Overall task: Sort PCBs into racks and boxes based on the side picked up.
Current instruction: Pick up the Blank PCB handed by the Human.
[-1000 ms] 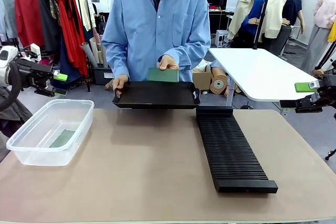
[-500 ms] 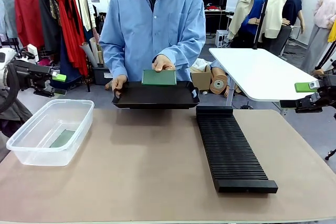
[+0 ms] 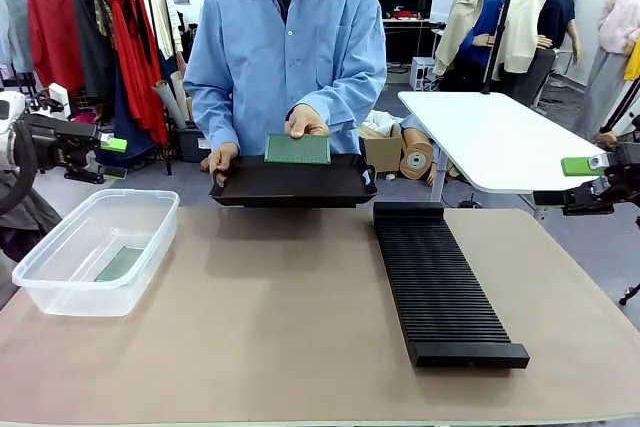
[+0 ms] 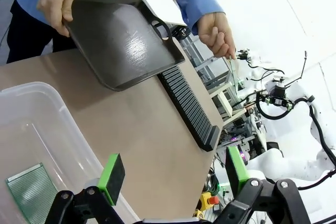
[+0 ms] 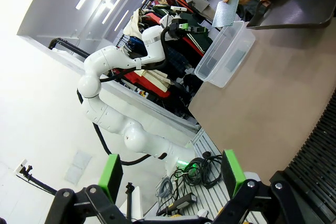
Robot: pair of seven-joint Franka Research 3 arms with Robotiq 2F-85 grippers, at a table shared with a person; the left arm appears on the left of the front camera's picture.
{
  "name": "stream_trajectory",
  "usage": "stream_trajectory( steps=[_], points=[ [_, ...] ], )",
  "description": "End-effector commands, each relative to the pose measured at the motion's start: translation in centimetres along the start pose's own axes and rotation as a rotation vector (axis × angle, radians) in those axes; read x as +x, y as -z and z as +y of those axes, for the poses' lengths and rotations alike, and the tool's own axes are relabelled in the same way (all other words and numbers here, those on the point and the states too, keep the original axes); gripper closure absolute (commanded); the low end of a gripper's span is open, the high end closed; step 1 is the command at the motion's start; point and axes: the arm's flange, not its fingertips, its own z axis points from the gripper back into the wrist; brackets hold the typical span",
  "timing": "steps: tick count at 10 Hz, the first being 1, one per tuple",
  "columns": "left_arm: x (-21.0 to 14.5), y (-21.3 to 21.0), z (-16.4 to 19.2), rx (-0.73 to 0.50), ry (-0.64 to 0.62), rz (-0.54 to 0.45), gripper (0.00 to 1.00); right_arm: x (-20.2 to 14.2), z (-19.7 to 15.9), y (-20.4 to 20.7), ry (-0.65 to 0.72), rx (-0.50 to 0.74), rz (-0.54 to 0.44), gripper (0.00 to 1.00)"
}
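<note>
At the upper middle of the front view, a person's hand (image 3: 307, 122) held a thin green rectangular circuit board (image 3: 297, 149) over a shallow black tray (image 3: 290, 187). The left gripper (image 4: 173, 174) and right gripper (image 5: 170, 174) were wide open and empty. A second green board (image 3: 120, 264) lay in the clear plastic tub (image 3: 60, 295) at lower left. The long black slotted rack (image 3: 435, 282) lay right of centre. A good pickup would probably pinch the offered board's free edge, clear of the fingers.

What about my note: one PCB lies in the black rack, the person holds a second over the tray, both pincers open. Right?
No. The front view shows the first PCB lying in the clear box, not the rack. The person's hand holds a second PCB over the tray, and the left pincer and right pincer are open.
</note>
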Motion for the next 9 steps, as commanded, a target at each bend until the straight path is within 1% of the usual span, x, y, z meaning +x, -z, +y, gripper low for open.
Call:
stream_trajectory(
  steps=[1,2,3,9],
  points=[
    [-0.73,0.33,-0.36,-0.043,0.009,-0.035,0.00,0.41,0.24,-0.06,-0.011,0.004,0.005,0.00],
    [-0.73,0.40,-0.24,-0.054,0.004,-0.036,0.00,0.41,0.24,-0.06,-0.011,0.004,0.005,0.00],
    [-0.16,0.14,0.02,-0.010,-0.006,-0.005,0.00,0.41,0.24,-0.06,-0.011,0.004,0.005,0.00],
    [-0.16,0.14,0.02,-0.010,-0.006,-0.005,0.00,0.41,0.24,-0.06,-0.011,0.004,0.005,0.00]
  ],
)
